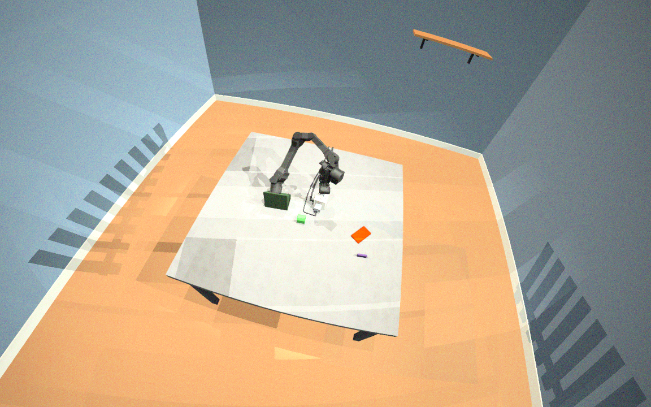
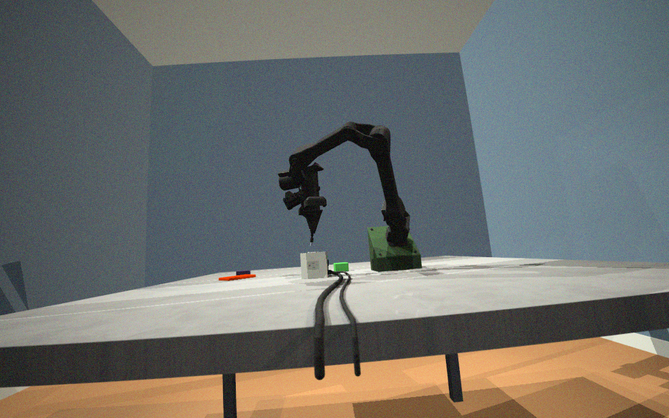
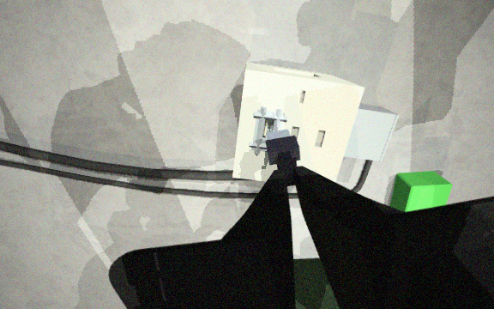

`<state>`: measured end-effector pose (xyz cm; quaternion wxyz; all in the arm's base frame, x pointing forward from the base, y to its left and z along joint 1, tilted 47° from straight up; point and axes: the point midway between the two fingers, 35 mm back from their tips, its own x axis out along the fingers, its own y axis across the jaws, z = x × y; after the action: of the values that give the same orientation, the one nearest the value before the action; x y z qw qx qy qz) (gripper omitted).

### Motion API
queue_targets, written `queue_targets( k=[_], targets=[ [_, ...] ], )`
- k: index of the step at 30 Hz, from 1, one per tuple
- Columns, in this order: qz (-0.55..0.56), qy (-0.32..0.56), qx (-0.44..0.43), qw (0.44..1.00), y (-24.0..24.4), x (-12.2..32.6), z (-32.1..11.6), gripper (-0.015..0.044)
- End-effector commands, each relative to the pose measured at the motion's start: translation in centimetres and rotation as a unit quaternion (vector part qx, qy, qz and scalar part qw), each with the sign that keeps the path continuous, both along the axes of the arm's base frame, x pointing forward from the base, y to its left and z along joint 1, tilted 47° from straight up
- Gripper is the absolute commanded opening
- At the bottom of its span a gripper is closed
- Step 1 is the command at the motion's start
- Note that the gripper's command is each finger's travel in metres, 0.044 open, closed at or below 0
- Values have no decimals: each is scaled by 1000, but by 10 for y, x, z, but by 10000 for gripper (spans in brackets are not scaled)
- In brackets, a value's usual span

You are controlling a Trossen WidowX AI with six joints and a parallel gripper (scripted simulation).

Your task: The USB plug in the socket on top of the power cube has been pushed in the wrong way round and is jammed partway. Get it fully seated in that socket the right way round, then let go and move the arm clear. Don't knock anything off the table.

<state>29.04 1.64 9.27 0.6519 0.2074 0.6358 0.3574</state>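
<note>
The white power cube (image 1: 320,198) (image 2: 313,271) (image 3: 337,112) stands on the table. Its top socket (image 3: 257,130) has a pale metal frame and shows beside the plug in the wrist view. My gripper (image 2: 311,238) (image 3: 289,177) is shut on the USB plug (image 3: 283,150), which has a dark body and a pale metal end pointing down. The plug is out of the socket, and the exterior view shows a small gap between its metal end (image 2: 310,244) and the cube's top. In the wrist view the plug appears offset from the socket. Which way round its contacts face cannot be told.
A pale block (image 3: 371,133) sticks out from the cube's side with a cable. Two black cables (image 2: 321,322) (image 3: 161,172) run over the table edge. A green block (image 1: 301,219) (image 2: 340,267) (image 3: 429,189), an orange slab (image 1: 360,234) (image 2: 237,277) and a purple piece (image 1: 361,255) lie on the table.
</note>
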Motion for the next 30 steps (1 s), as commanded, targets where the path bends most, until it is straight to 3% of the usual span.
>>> queue_targets(
  k=[1,15,30],
  targets=[
    [-33,34,-3,999,0,0,0,0],
    [-156,167,-15,973,0,0,0,0],
    [-283,302,-27,910,0,0,0,0]
  ],
)
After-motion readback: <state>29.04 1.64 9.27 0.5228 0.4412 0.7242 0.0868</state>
